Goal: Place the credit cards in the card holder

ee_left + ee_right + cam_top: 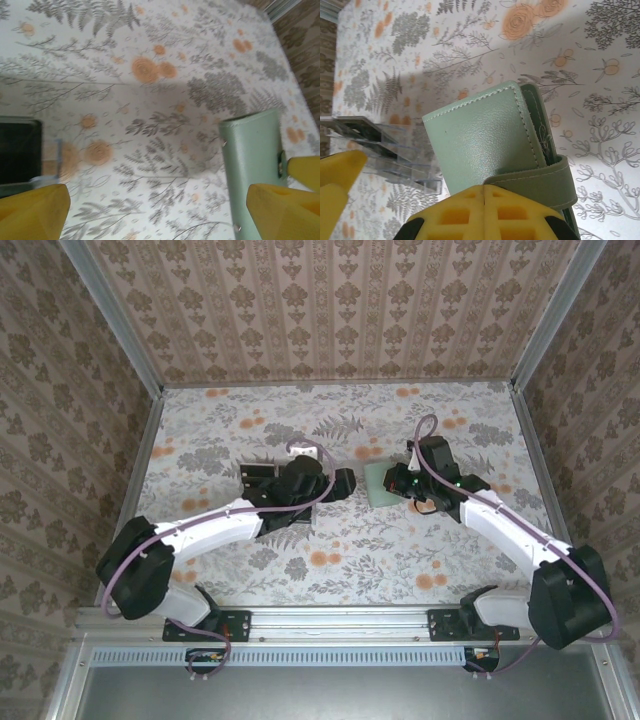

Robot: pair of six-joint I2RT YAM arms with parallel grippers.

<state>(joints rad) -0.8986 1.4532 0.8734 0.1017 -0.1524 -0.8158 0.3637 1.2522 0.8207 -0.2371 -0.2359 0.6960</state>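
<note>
Holder (375,481) flat mid-table, right of centre | my right pincer (402,487) spread, one finger over its strap, gripping nothing | my left pincer (157,200) spread wide, empty, holder just beside one finger

Damask-papered walls (330,300) enclose a floral tabletop (350,560) (orange blossoms, grey ferns).

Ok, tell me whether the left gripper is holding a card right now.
No, the left gripper has its yellow fingers wide apart, with nothing but the table between them.
</note>
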